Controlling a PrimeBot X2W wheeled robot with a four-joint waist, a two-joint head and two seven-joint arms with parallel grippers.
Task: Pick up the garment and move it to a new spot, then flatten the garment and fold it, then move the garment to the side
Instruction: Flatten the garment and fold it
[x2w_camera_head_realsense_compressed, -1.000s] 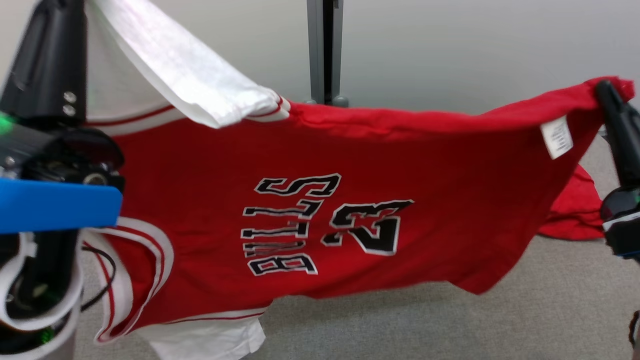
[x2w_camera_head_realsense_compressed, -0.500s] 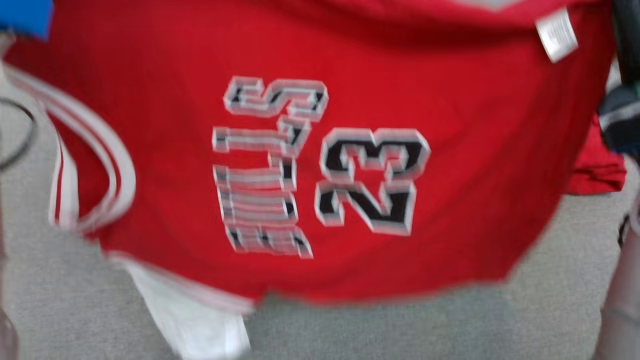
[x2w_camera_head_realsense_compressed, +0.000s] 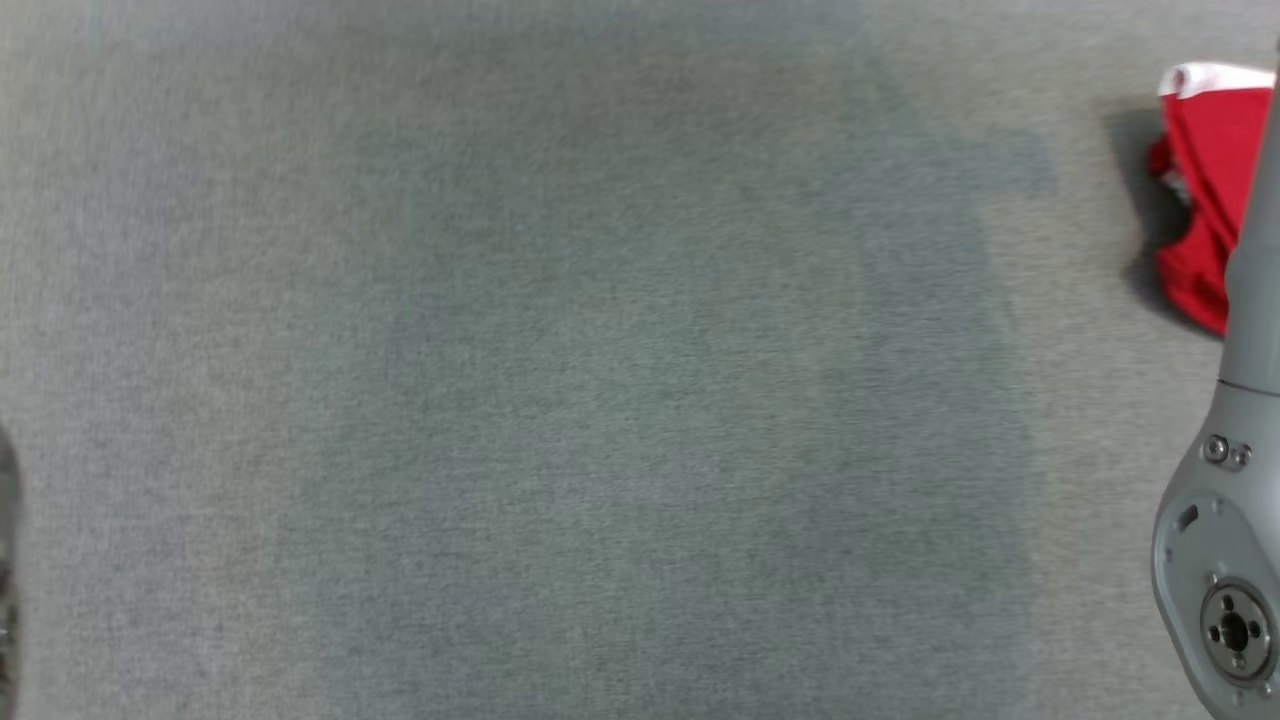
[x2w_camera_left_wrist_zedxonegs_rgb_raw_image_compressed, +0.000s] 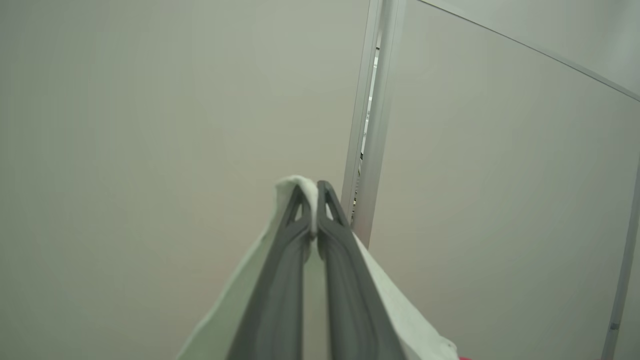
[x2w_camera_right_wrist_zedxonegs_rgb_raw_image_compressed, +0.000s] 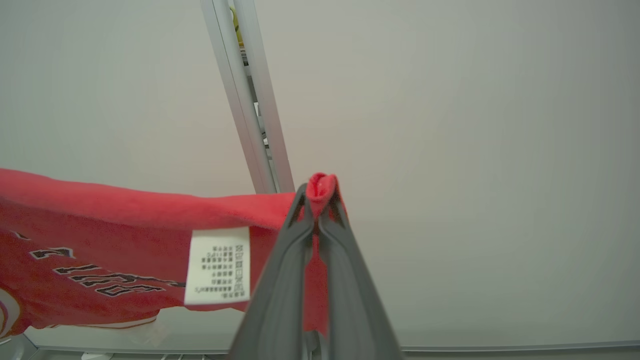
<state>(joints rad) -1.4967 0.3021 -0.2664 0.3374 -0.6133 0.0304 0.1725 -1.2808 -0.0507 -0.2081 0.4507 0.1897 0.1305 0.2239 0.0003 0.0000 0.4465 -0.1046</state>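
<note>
Red garment (x2w_camera_right_wrist_zedxonegs_rgb_raw_image_compressed: 100, 220) edge pinched by right fingers (x2w_camera_right_wrist_zedxonegs_rgb_raw_image_compressed: 290, 260), white sleeve (x2w_camera_left_wrist_zedxonegs_rgb_raw_image_compressed: 232, 305), perhaps, by left fingers (x2w_camera_left_wrist_zedxonegs_rgb_raw_image_compressed: 282, 275), wide carpet (x2w_camera_head_realsense_compressed: 600, 400)

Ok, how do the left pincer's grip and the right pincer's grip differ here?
The left pincer is shut on a white part of the garment; the right pincer is shut on a red part. Cloth beside the left pincer is plain; beside the right pincer are a white care label and black lettering. Shared: both pinch a small fold that pokes past their tips.
</note>
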